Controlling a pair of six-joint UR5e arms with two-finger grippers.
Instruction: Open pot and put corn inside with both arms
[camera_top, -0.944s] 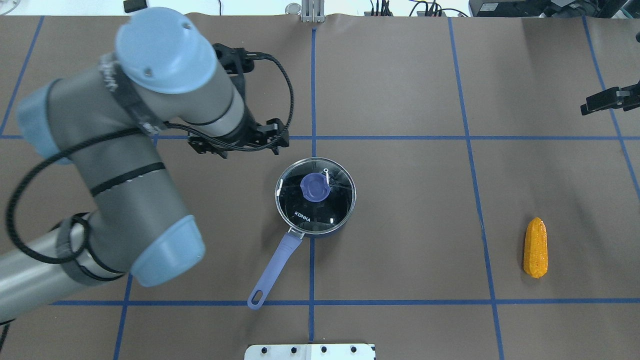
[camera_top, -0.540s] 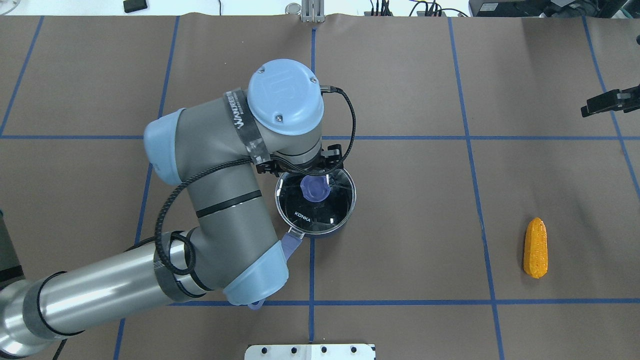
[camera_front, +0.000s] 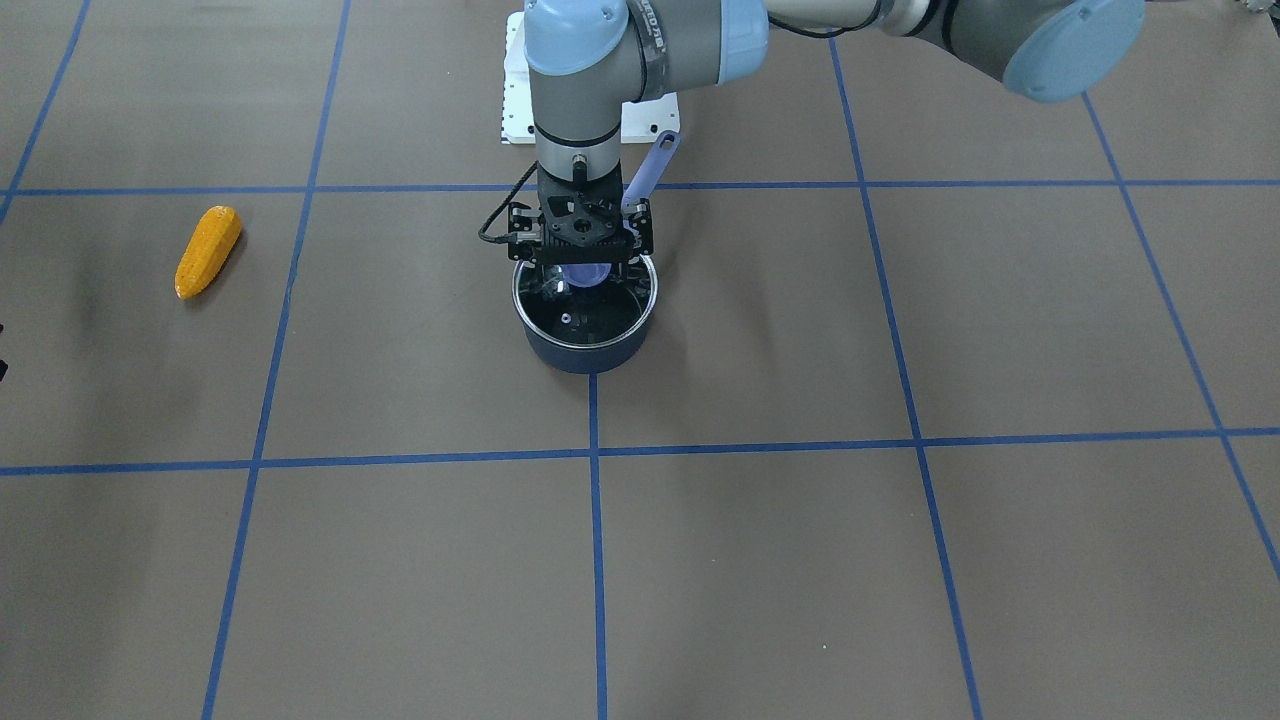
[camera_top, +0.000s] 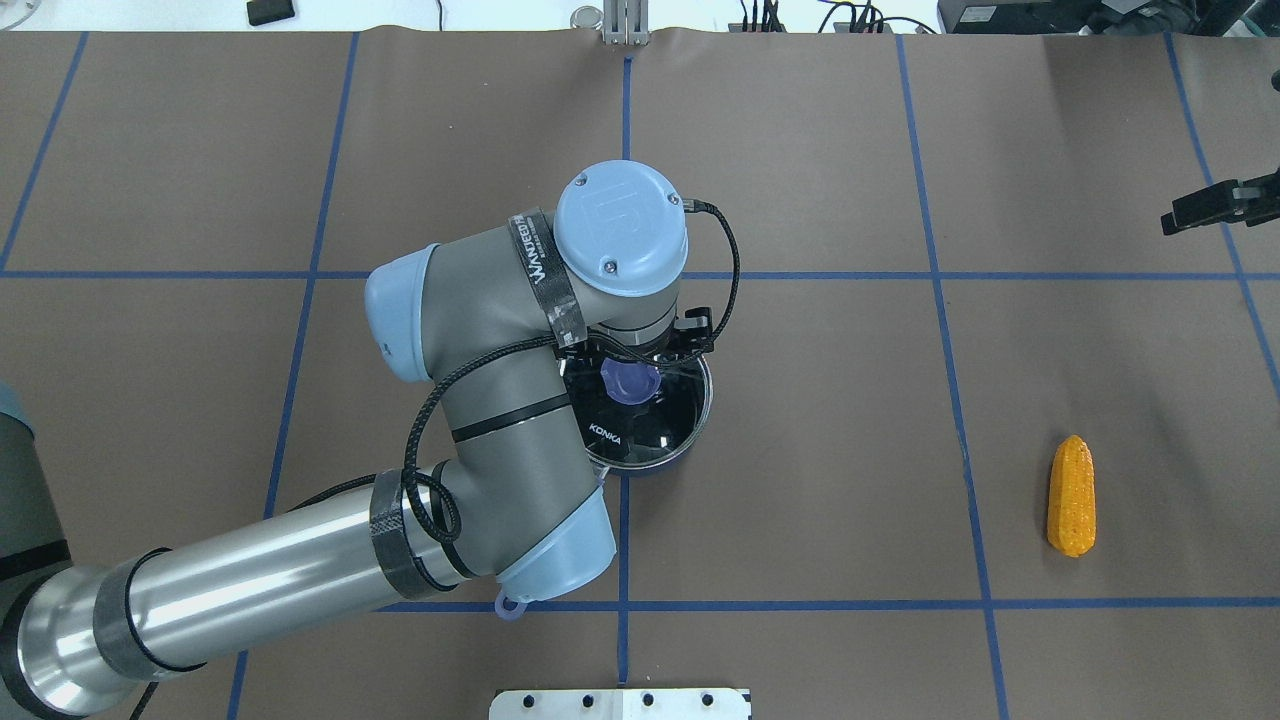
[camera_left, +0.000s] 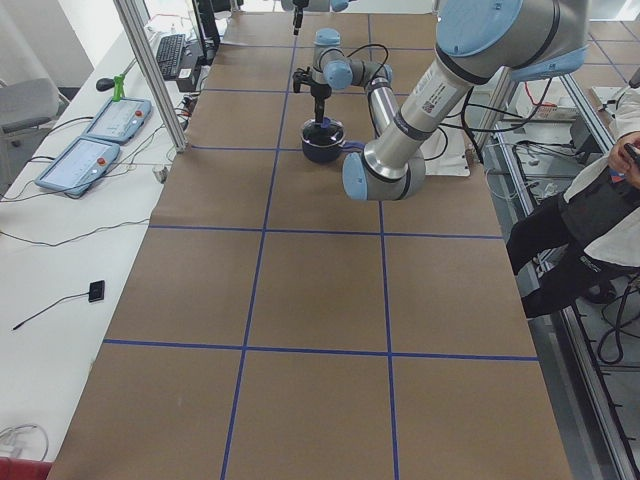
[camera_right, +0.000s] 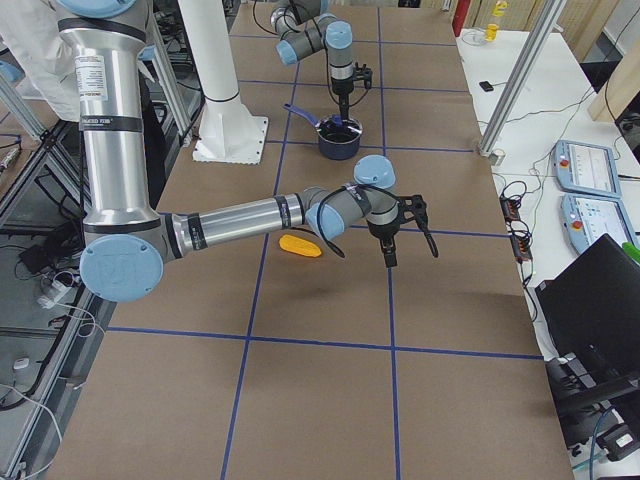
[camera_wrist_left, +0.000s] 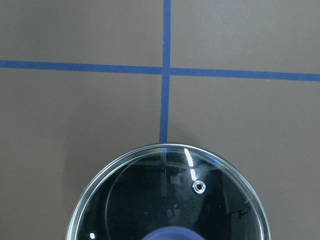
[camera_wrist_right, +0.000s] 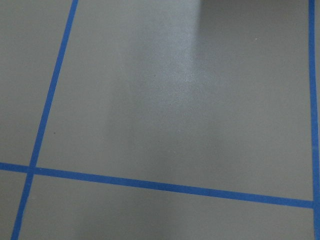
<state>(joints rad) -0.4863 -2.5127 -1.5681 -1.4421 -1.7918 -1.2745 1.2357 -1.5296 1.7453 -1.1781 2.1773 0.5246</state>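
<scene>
Your left gripper hangs straight down over the pot's lid knob. Its jaws look spread to either side of the knob, and they grip nothing. The round glass lid is seated on the pot, which stands on one of the blue tape lines. On the overhead view's clock face, the pot's periwinkle handle runs out toward 7 o'clock, mostly hidden beneath your left arm.

The corn lies on the brown table well apart from the pot, between 3 and 4 o'clock of it. Its narrow end points to 12 o'clock.

Your right gripper hovers above the table at about 1 o'clock from the corn, clear of it. You cannot tell from these views how far it is open.
</scene>
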